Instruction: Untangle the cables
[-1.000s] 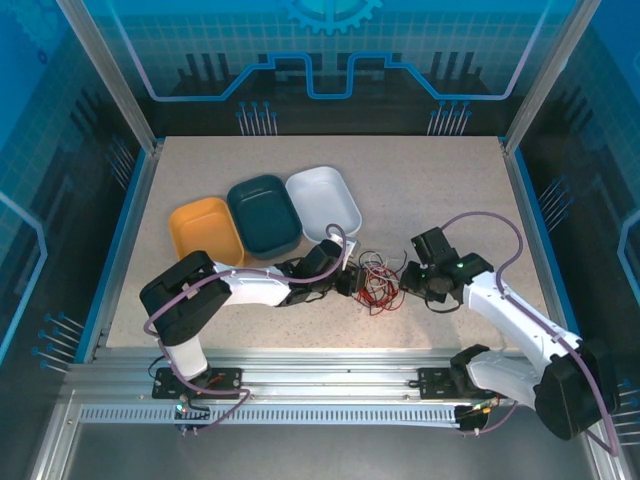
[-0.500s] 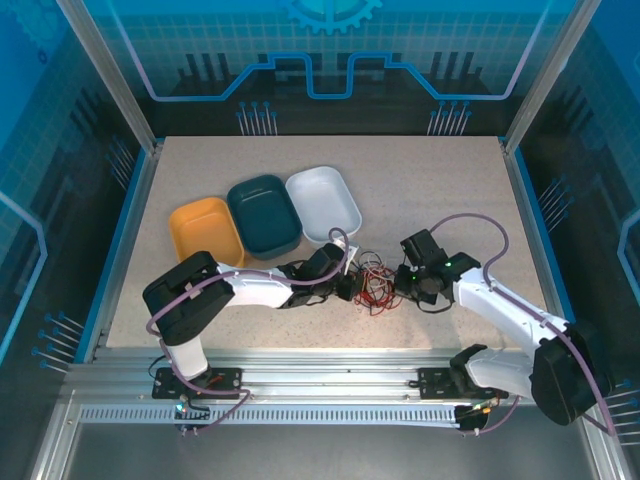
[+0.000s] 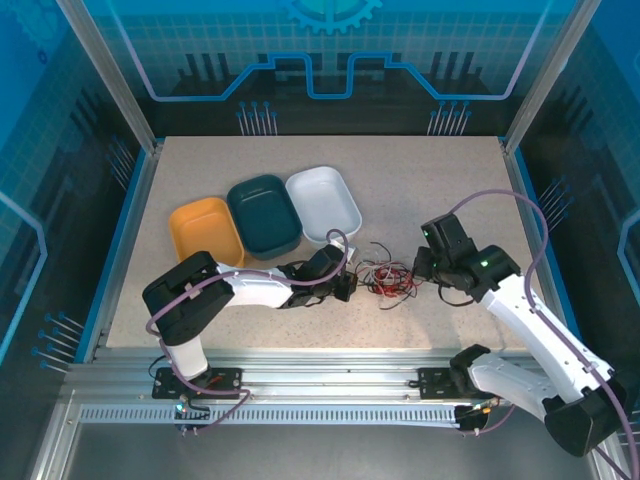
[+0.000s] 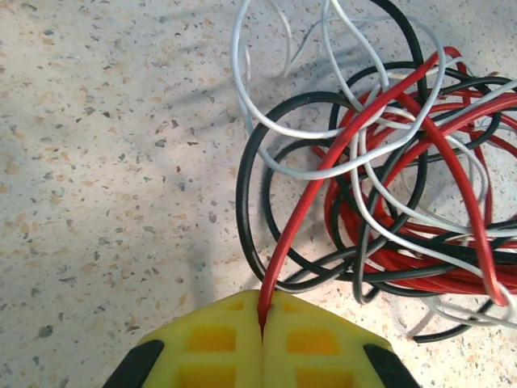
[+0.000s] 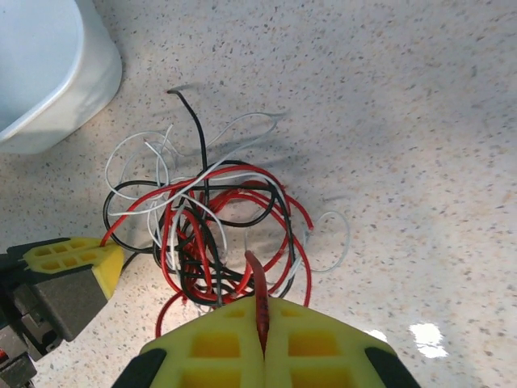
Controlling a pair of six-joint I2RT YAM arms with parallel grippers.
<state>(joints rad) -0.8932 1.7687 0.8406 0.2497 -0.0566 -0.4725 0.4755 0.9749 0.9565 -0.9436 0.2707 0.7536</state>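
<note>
The cables (image 3: 386,279) lie as one tangle of red, black and white strands on the speckled table between my two grippers. My left gripper (image 3: 346,288) sits at the tangle's left edge. Its yellow fingertips (image 4: 214,335) are shut on a red cable (image 4: 323,174) that loops up through the black cable (image 4: 242,202) and white cable (image 4: 242,81). My right gripper (image 3: 420,270) is at the tangle's right side, with its jaws (image 5: 262,311) shut on a short red cable end (image 5: 257,283). The left gripper's yellow fingers (image 5: 73,255) show at the tangle's left edge.
Three empty bins stand in a row behind the left arm: orange (image 3: 205,230), dark teal (image 3: 262,215) and white (image 3: 323,203). The white bin's corner (image 5: 40,73) is close to the tangle. Bare tabletop stretches to the right and behind.
Both grippers have closed on red strands. The right arm has lifted, and the tangle still lies bunched in about the same place.
</note>
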